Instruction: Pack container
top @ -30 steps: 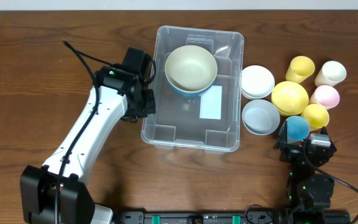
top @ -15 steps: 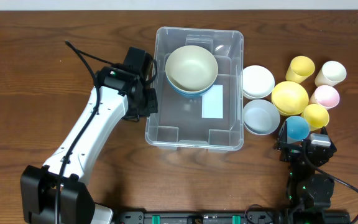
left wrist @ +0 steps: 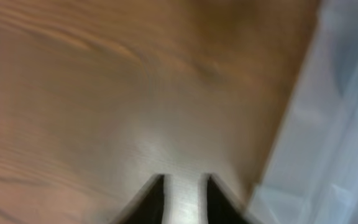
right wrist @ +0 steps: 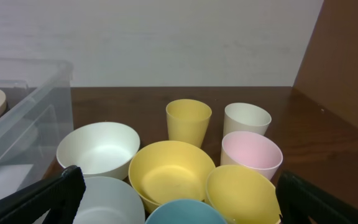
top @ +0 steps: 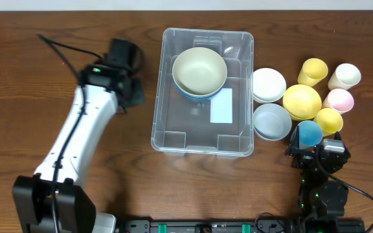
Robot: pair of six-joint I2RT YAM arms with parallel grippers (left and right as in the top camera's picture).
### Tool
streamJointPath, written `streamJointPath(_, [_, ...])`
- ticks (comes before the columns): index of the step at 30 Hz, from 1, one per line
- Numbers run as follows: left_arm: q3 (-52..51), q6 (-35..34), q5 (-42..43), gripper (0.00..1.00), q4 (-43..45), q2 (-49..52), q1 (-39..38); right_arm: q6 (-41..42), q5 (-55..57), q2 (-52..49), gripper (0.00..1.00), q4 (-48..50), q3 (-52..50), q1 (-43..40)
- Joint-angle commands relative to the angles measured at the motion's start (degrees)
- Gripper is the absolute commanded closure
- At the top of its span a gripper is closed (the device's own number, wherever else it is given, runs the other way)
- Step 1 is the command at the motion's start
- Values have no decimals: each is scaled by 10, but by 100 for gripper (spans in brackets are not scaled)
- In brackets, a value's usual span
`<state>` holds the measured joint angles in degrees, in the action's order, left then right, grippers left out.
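The clear container [top: 173,133] stands mid-table with a white label on its base. A cream bowl [top: 199,70] sits in its far half, stacked on a blue bowl. My left gripper [top: 132,96] hovers over bare table left of the container, apart from its wall. In the blurred left wrist view its fingers [left wrist: 183,193] show a narrow gap with nothing between them, and the container's wall [left wrist: 328,124] is at the right. My right gripper [top: 317,154] rests at the front right, wide open and empty [right wrist: 179,182], in front of the cups and bowls.
Right of the container stand a white bowl [top: 268,85], a pale grey bowl [top: 271,121], a yellow bowl [top: 302,101], a yellow cup [top: 313,71], a cream cup [top: 345,76], a pink cup [top: 338,101], a small yellow cup [top: 329,120] and a blue cup [top: 309,134].
The container slid slightly right while my left gripper was at its left wall. My left gripper then drew back left and away from the wall. The right arm has not moved.
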<state>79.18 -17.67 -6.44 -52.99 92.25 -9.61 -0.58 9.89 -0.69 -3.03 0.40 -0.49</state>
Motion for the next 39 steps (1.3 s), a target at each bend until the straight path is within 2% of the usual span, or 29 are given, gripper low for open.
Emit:
streamJointPath(1, [30, 36, -37, 58, 15, -14, 49, 8, 2, 4, 1, -2, -1, 5])
streamJointPath(2, [35, 43, -37, 54, 22, -17, 70, 8, 2, 4, 1, -2, -1, 5])
streamJointPath(6, [38, 50, -37, 23, 47, -25, 134, 8, 2, 4, 1, -2, -1, 5])
streamJointPath(8, [38, 50, -37, 16, 52, -27, 162, 8, 2, 4, 1, -2, -1, 5])
streamJointPath(13, [38, 50, -37, 6, 53, -28, 223, 8, 2, 4, 1, -2, -1, 5])
streamJointPath(18, [38, 50, -37, 1, 53, -28, 247, 8, 2, 4, 1, -2, -1, 5])
streamJointPath(39, [38, 50, -37, 2, 56, -28, 247, 8, 2, 4, 1, -2, -1, 5])
